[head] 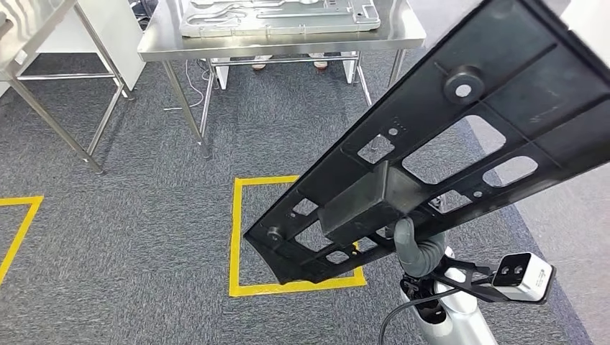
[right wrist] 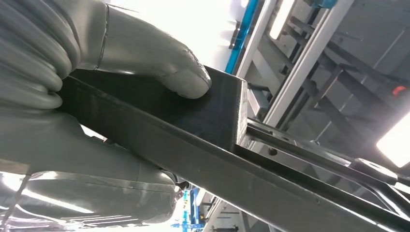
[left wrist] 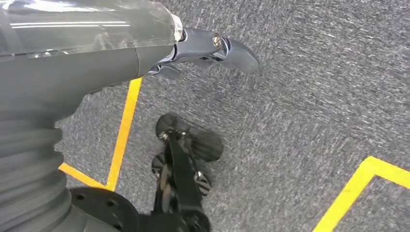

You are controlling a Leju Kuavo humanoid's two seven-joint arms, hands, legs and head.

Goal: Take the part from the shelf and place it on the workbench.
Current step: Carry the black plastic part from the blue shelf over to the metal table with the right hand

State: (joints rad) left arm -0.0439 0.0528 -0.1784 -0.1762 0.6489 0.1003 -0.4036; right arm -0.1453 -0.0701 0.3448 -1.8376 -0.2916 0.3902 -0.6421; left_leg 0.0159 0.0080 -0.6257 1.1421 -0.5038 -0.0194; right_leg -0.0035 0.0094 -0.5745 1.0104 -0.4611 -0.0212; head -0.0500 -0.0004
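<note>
The part [head: 460, 136] is a long, flat black plastic panel with several cut-outs and a boxy block near its middle. It slants across the head view from the upper right down to the middle, over the carpet. My right hand [head: 416, 248] grips it from below at the block. In the right wrist view the thumb [right wrist: 179, 77] presses on the part's block [right wrist: 217, 111]. My left hand [left wrist: 183, 145] hangs over the carpet, thumb [left wrist: 227, 46] apart from the dark fingers, holding nothing. The steel workbench [head: 288, 42] stands ahead at the top.
A silver metal panel [head: 280, 16] lies on the workbench, and shoes [head: 260, 66] show behind its legs. A second steel table [head: 43, 32] stands at the upper left. Yellow tape squares [head: 236, 237] mark the grey carpet between me and the bench.
</note>
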